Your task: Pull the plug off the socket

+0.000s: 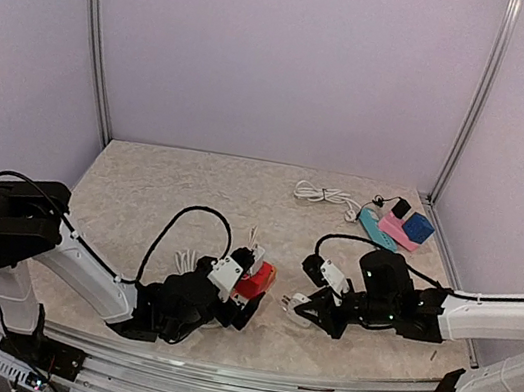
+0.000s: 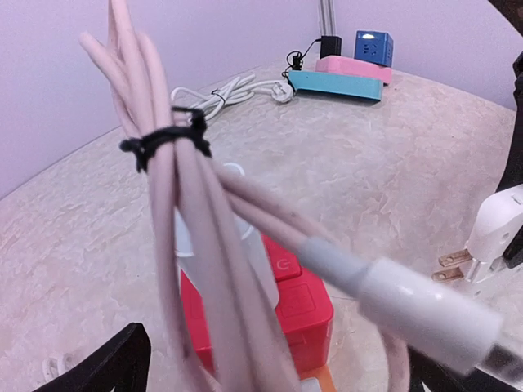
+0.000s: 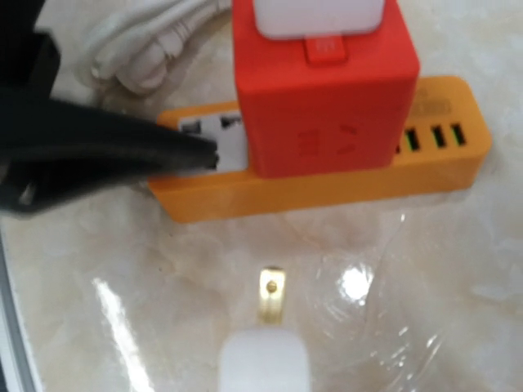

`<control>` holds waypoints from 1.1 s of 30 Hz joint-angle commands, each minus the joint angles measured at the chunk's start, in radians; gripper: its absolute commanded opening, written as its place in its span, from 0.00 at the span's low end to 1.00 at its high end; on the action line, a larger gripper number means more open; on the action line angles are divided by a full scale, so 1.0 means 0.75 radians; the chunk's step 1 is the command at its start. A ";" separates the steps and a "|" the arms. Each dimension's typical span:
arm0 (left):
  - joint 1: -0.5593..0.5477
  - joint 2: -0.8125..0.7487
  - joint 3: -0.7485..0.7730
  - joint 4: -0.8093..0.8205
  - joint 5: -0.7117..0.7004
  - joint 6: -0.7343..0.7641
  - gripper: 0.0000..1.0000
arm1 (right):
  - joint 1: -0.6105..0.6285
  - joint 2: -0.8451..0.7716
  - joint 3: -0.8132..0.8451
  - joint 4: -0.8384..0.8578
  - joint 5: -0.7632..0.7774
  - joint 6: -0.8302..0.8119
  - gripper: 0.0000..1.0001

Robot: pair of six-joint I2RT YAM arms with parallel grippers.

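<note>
Mostly, plug point(image 3: 261, 363) beyond rt wrist view's btm edge (one prong point(image 3: 271, 294) clear)

desk point(image 3: 433, 269) marble-look, glossy; red cube point(image 3: 327, 106), orange strip point(image 3: 327, 186) smooth plastic, slight sheen; plug point(image 3: 263, 359) white plastic, prong point(image 3: 271, 294) brass-coloured metal; cable point(image 2: 204, 269) pale pink, matt, rubbery.

Plug point(image 1: 298, 309) apparently off socket point(image 1: 256, 278)
</note>
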 commanded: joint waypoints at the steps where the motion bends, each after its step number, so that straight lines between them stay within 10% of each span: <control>1: -0.038 -0.099 -0.061 -0.041 0.007 0.009 0.99 | 0.009 -0.073 0.046 -0.054 0.000 0.019 0.00; 20: -0.322 -0.957 -0.233 -0.753 0.271 -0.116 0.99 | 0.046 -0.209 0.268 -0.146 -0.374 0.031 0.00; 33: -0.272 -0.902 0.019 -0.825 0.584 -0.018 0.80 | 0.311 -0.056 0.528 -0.188 -0.385 -0.019 0.00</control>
